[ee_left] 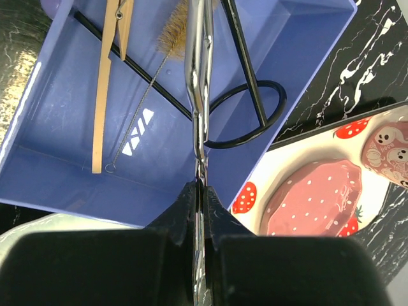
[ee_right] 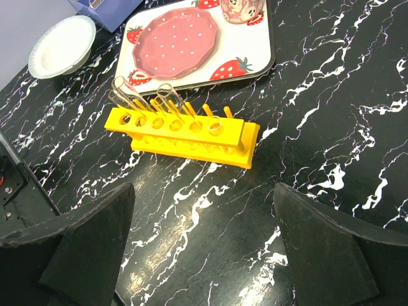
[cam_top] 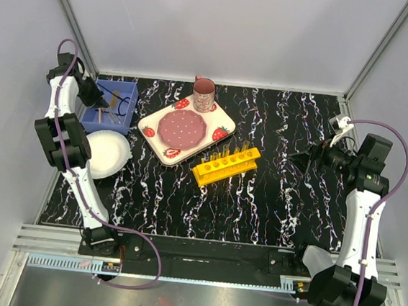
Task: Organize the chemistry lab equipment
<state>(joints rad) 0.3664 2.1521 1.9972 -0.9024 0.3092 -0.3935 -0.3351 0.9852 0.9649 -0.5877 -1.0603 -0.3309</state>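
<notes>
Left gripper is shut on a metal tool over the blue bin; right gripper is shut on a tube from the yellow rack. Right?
No: the right wrist view shows the right gripper open and empty, short of the yellow rack. The left gripper does clamp the metal tool over the blue bin.

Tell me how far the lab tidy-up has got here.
Done: clear tubes stand in the yellow rack; a brush, a wooden clamp and a black ring tool lie in the blue bin. In hand: the left gripper is shut on a shiny metal tool held over that bin. Left: releasing that tool, probably into the bin. The right gripper is open and empty, short of the rack.
</notes>
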